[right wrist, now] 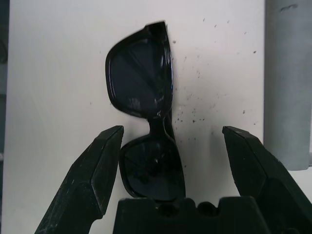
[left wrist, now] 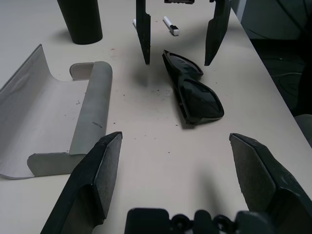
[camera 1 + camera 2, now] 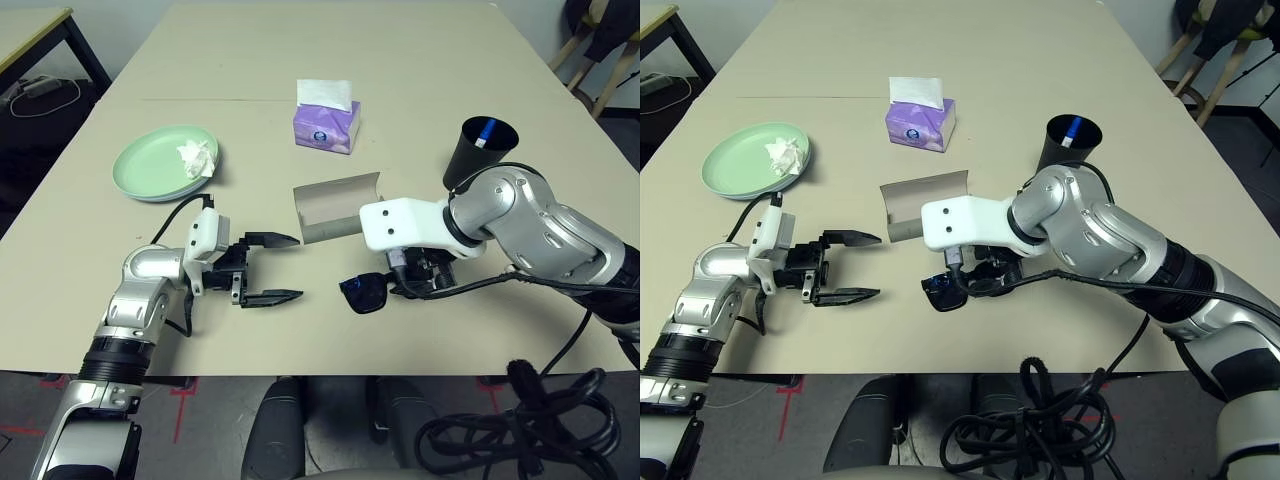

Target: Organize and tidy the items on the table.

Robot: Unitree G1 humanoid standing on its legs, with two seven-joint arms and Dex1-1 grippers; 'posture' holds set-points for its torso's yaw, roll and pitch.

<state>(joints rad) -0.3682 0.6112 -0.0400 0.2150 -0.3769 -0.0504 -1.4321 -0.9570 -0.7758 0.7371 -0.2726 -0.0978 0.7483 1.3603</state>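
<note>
On the plain matte beige table [image 3: 420, 60], nearest the lower edge of the frame, the left gripper [image 3: 268, 268] hovers spread wide at lower left, while the right gripper [image 1: 173, 161] points down, released, straddling the folded black sunglasses [image 3: 364, 293] at lower centre without clasping them. Just beyond lies the open grey oblong glasses case [image 3: 335, 207]. Farther back, the mint green round plate [image 3: 150, 165] with crumpled white tissue [image 3: 196, 157] sits left and the black cup [image 3: 478, 150] right.

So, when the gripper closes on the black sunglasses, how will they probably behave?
The sunglasses lie folded flat on the table, so they probably feel light and stiff. Their glossy lenses may slip between the fingers of the open right gripper. The thin frame looks fragile, so a gentle squeeze seems wise.
</note>
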